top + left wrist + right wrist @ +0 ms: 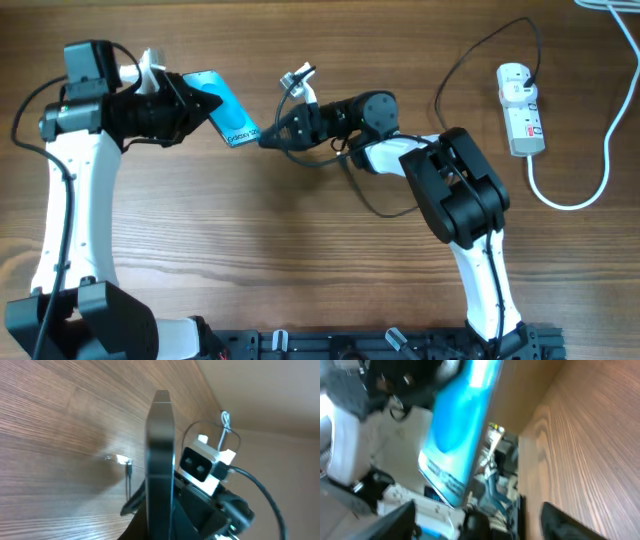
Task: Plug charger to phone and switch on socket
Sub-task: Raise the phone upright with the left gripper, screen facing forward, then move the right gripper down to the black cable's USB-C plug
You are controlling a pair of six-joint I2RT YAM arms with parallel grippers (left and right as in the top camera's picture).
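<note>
Overhead view. Your left gripper (200, 105) is clamped on the phone (232, 118), holding it off the table at about 10 o'clock from centre. The phone's long axis runs from 10 o'clock to 4 o'clock, screen up, and its lettered end points at 4 o'clock, straight toward your right gripper (270, 135). That gripper sits just beside this end with its fingers (395, 520) spread wide and nothing visible between them.

The charger (438, 100) trails as a thin black cable from under the right arm out to the socket (520, 110), far off at 3 o'clock.

You seem to be just before picking up the cable. The plug tip is not seated in the phone. Now the right arm needs to pick up the cable's plug end from the table.
</note>
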